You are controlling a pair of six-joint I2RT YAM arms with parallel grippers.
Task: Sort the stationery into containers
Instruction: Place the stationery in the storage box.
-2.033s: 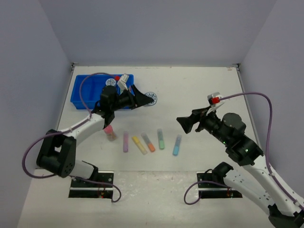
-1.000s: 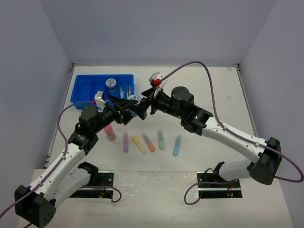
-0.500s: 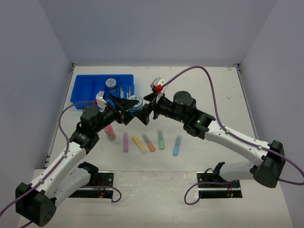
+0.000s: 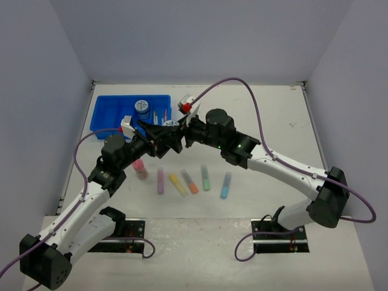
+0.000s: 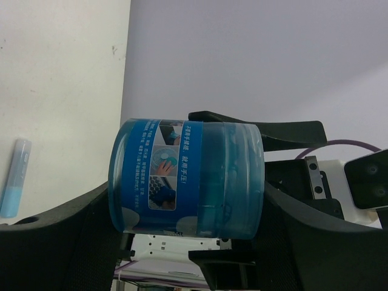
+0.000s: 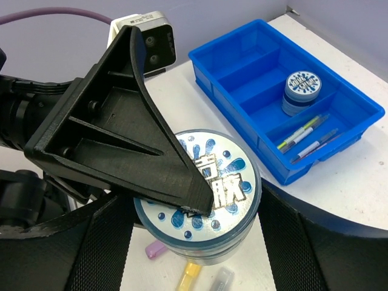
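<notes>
Currently a handover, apparently: left jaws clamped on the round blue tub (image 5: 188, 176), held above the counter near the blue tray (image 4: 112, 114). Right jaws straddle it; can't tell if gripping. Next: right clamps firmly before left releases.

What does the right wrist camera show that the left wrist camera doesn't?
Only the right wrist view: the blue tray, holding a second tub and pens, plus the printed lid of the held tub. Only the left wrist view: that tub's side label and a blue marker on the table. Both: the held tub with black fingers around it.
</notes>
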